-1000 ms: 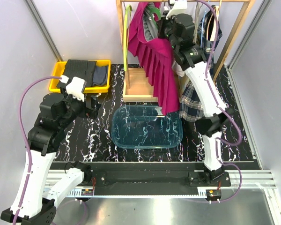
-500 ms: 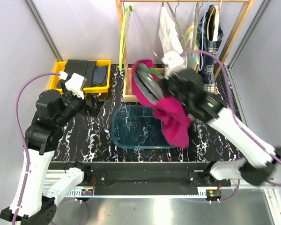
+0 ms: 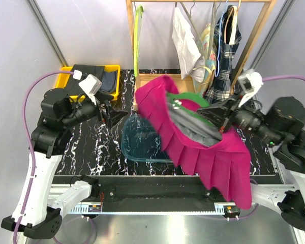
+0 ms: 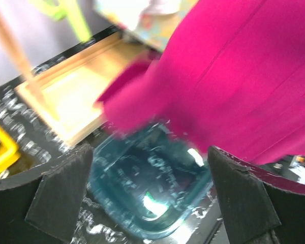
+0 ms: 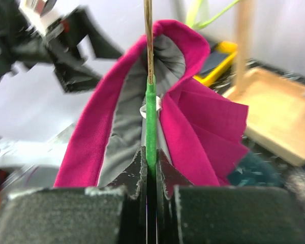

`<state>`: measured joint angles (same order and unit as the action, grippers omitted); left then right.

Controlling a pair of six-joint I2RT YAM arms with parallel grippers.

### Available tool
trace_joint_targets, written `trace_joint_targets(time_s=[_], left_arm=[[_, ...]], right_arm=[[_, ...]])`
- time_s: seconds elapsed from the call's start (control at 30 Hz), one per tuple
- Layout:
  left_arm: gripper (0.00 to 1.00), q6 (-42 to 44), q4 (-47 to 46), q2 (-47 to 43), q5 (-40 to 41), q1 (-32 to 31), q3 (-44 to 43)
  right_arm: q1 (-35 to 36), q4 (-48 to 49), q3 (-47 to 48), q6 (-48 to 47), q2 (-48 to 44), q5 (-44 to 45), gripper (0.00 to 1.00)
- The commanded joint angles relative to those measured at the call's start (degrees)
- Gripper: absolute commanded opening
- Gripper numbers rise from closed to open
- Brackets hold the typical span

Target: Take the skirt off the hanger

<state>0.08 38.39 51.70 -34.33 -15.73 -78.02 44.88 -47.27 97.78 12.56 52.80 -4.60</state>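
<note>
Entry: skirt (image 3: 203, 152) on green hanger (image 5: 151, 114), held over the tub (image 3: 134, 147), long axis far-left to near-right. I kept the right gripper (image 5: 151, 158) clenched on the hanger; the left gripper (image 3: 116, 115), released, sat just left of the skirt — the free, nearer arm.

pleated magenta skirt (image 3: 193, 147) on its green hanger (image 3: 195, 99) hangs spread over the right half of the clear blue bin (image 3: 136, 145), blocking approach from above and from the right. bare tabletop (image 3: 86, 152) lies open between the left end effector (image 3: 113, 113) and the bin's left wall. to the rear, the wooden rack (image 3: 129, 51), its hung garments (image 3: 185, 40) and the yellow bin (image 3: 61, 81) close off passage.
</note>
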Motion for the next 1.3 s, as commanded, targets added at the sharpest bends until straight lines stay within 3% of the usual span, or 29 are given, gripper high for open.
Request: trace_joint_targets(time_s=[0.0, 0.17, 0.33, 0.53, 0.83, 0.9, 0.93, 1.0, 1.03, 1.07, 1.13, 1.27], left_arm=[[0.99, -3.9, -9.3, -2.2, -10.1, -0.1, -1.7], [0.99, -6.1, -12.7, -3.0, -10.9, -0.1, -1.8], [0.99, -6.6, -12.9, -3.4, -17.5, -0.1, 2.4], [0.99, -3.8, -11.8, -4.9, -14.8, 0.1, 7.5], [0.99, -4.4, -17.6, -2.7, -14.5, 0.2, 9.6], [0.89, -5.8, -18.4, -1.5, -17.5, 0.2, 8.3], [0.69, -6.5, -19.0, -1.2, -21.8, 0.2, 8.0], [0.41, -8.5, -20.1, -0.3, -28.2, 0.2, 6.1], [0.20, -8.8, -19.8, 0.1, -30.0, 0.2, 5.1], [0.11, -8.4, -17.6, 1.2, -31.2, 0.3, 3.9], [0.00, -7.6, -14.5, 2.1, -32.8, 1.6, 0.0], [0.00, -6.3, -11.8, 2.7, -33.2, 10.3, -5.3]], right_arm=[[0.0, 4.0, 1.7, 3.0, 2.9, -9.9, 0.00], [0.0, 5.7, 1.7, 2.7, 3.4, -11.0, 0.00], [0.0, 7.4, 4.4, 3.1, 4.2, -12.6, 0.00], [0.0, 9.6, 8.3, 5.2, 4.5, -15.3, 0.00], [0.0, 16.6, 5.5, 9.0, 4.1, -18.3, 0.00], [0.0, 17.6, 4.5, 9.5, 4.3, -18.3, 0.00], [0.0, 18.3, 4.2, 9.5, 4.3, -18.3, 0.00], [0.0, 19.0, 3.1, 9.4, 4.2, -16.8, 0.00], [0.0, 19.0, 2.7, 8.9, 4.2, -15.9, 0.00], [0.0, 19.0, 1.7, 8.2, 4.1, -14.9, 0.00], [-0.1, 18.7, 0.6, 7.0, 3.5, -11.1, 0.00], [0.0, 16.6, -1.8, 1.8, 3.1, -3.0, 0.00]])
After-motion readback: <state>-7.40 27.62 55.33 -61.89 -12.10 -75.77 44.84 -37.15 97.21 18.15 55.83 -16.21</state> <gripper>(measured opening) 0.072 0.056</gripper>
